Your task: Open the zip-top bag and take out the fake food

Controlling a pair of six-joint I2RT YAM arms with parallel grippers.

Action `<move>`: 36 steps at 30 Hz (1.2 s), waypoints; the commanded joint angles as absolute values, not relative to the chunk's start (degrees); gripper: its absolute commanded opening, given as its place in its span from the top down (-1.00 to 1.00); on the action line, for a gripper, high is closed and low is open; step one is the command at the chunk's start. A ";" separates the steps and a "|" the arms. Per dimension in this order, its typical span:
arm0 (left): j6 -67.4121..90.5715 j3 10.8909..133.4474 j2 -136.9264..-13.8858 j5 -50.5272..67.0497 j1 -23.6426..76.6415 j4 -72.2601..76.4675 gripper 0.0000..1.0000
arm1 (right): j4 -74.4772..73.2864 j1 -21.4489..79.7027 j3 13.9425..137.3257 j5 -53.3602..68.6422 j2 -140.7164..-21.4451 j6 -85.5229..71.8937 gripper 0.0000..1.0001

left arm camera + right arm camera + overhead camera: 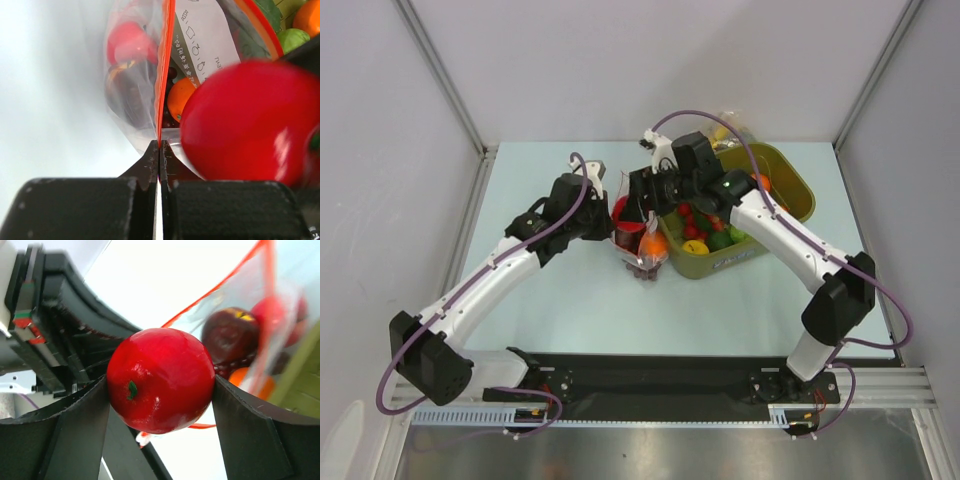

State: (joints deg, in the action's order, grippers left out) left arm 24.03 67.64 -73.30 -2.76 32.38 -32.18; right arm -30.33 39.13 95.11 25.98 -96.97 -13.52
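Note:
The zip-top bag hangs upright near the table's middle, its mouth open at the top. My left gripper is shut on the bag's red-orange zip strip at one side of the mouth. My right gripper is shut on a glossy red apple, held just outside the bag's mouth, beside the left fingers. Inside the bag lie a dark maroon fruit, an orange one, another red fruit and dark grapes.
An olive-green bin stands right of the bag, against it, holding green, yellow, red and orange pieces. A second clear bag lies behind the bin. White walls close the table's back and sides.

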 commanded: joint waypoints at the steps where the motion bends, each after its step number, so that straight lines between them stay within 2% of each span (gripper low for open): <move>1: 24.79 69.25 -71.98 -3.69 32.43 -31.02 0.99 | -28.30 35.61 97.82 26.63 -95.36 -14.41 0.21; 13: 25.31 71.45 -72.86 -6.50 32.34 -32.43 0.99 | -28.47 13.12 94.84 26.20 -92.37 -12.05 0.20; 17: 24.35 73.30 -73.12 -6.94 32.34 -33.22 0.99 | -29.71 8.54 93.43 21.37 -93.78 -10.72 0.21; 24: 23.20 75.50 -74.36 -6.77 32.34 -34.54 0.99 | -31.81 7.38 94.22 13.72 -96.50 -9.40 0.13; 27: 23.29 75.41 -74.27 -6.94 32.34 -34.54 0.99 | -32.60 7.21 94.48 12.66 -96.94 -9.58 -0.07; 29: 23.29 75.15 -73.92 -7.03 32.34 -34.63 0.99 | -32.87 7.03 94.39 12.48 -97.03 -9.58 -0.32; 32: 23.38 74.27 -73.13 -7.38 32.34 -34.72 0.99 | -33.22 7.03 94.22 12.57 -97.21 -9.41 -0.57; 36: 23.38 73.92 -72.69 -7.56 32.34 -34.72 0.99 | -33.57 6.94 94.22 12.83 -97.21 -9.23 -0.67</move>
State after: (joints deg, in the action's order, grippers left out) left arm 23.94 72.88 -74.39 -6.37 32.38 -35.29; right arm -33.23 7.27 93.30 13.67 -97.14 -10.26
